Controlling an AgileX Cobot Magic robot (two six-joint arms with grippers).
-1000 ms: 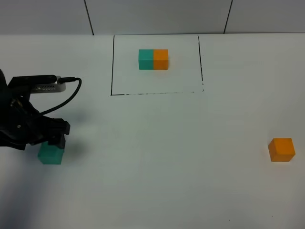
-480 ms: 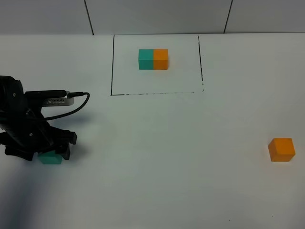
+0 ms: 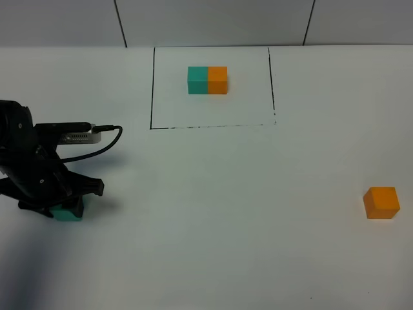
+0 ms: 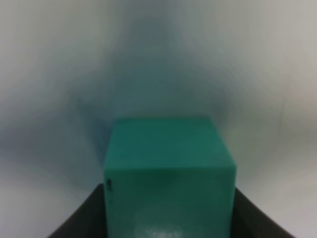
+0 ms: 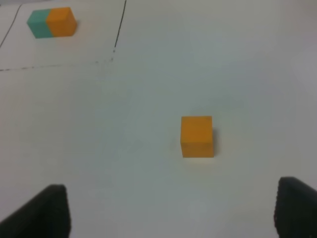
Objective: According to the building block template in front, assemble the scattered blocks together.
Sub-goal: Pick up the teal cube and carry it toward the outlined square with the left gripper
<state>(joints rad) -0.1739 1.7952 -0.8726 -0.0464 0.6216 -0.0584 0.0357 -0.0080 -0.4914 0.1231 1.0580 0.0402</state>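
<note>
The template, a teal-and-orange bar, lies inside a black-lined rectangle at the back middle; it also shows in the right wrist view. The teal cube rests on the table at the far left, mostly hidden under my left gripper. In the left wrist view the teal cube fills the gap between the fingers, which touch its two sides; my left gripper is shut on it. The orange cube sits alone at the right. My right gripper is open, short of the orange cube, and out of the high view.
A black-lined rectangle marks the template area on the white table. The left arm's cable loops out beside the arm. A tiled wall runs along the table's back edge.
My left gripper has moved right and come down over the teal cube, and its fingers have drawn in against the cube's sides. The orange cube and the template have not moved.
</note>
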